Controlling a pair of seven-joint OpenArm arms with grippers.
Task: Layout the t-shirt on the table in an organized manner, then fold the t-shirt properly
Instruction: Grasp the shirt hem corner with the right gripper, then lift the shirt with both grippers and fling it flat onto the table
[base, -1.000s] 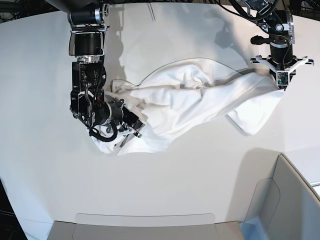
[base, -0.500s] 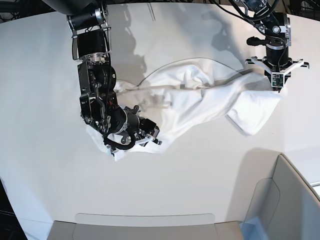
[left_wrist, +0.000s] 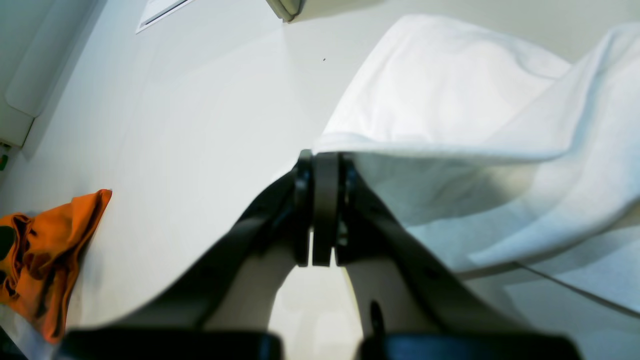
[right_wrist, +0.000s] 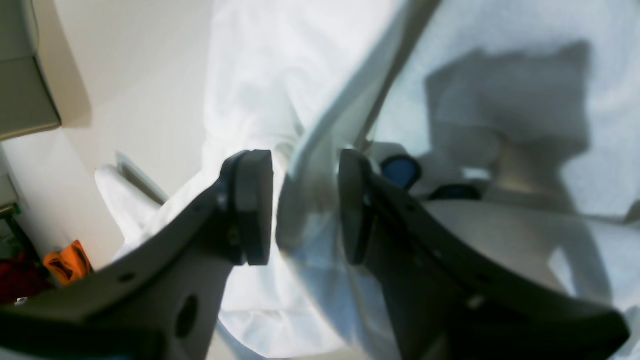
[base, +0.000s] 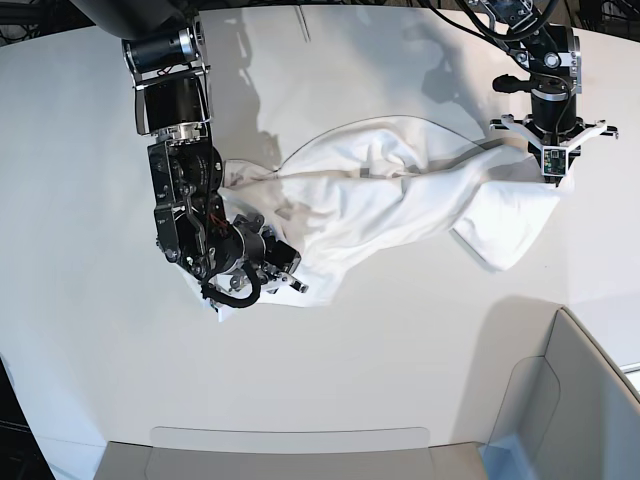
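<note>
Cloth status: the t-shirt (base: 390, 195) lies bunched and twisted across the middle of the white surface (base: 90, 330), stretched between the two arms. It is not spread flat; several folds and ridges run along its length, and one loose flap hangs toward the near side below the left arm.

Left gripper (base: 553, 160): located at the right of the base view, positioned over the far right end of the garment. In the left wrist view the left gripper (left_wrist: 325, 165) has its jaws pressed fully together, pinching a thin edge of the t-shirt (left_wrist: 450, 115). The cloth rises from the surface (left_wrist: 190, 115) to the pinch point and drapes away to one side.

Right gripper (base: 270, 275): located at the left of the base view, low over the near left end of the garment. In the right wrist view the right gripper (right_wrist: 305, 205) has its jaws spread apart, with a fold of the t-shirt (right_wrist: 260, 65) standing in the gap. Whether either pad presses on the fold cannot be determined; the jaws are not clamped on it.

Other items: an orange cloth (left_wrist: 45, 250) lies at the edge of the left wrist view, well apart from the garment.
</note>
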